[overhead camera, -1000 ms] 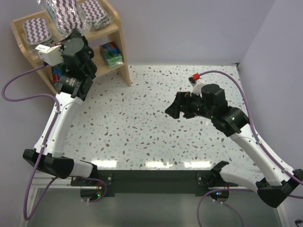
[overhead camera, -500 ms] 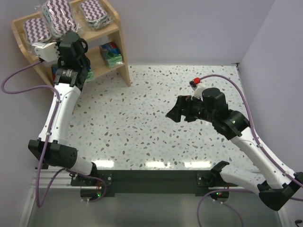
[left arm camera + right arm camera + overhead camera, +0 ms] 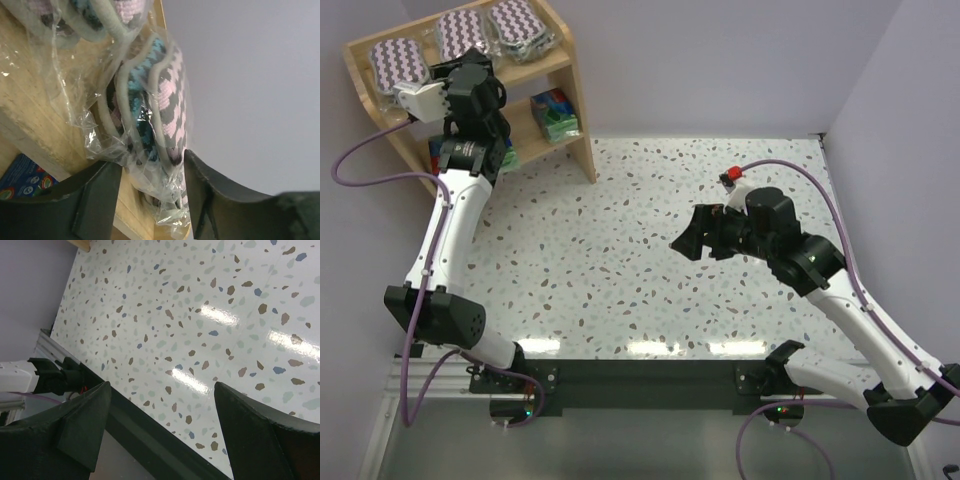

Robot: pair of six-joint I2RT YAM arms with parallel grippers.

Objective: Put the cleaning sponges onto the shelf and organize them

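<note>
Top view: shelf [image 3: 580,130] stands far left. Three zigzag packs [image 3: 398,62] lie on its top board, w/ green-blue packs [image 3: 555,112] on the tier below. L gripper [image 3: 460,64] is at the middle zigzag pack [image 3: 460,33]. R gripper [image 3: 686,232] hangs over the table [image 3: 620,270], right of ctr. L wrist: fingers [image 3: 97,200] straddle that pack's wrapped end, over the wood. R wrist: jaws spread wide above the speckled table.
</note>
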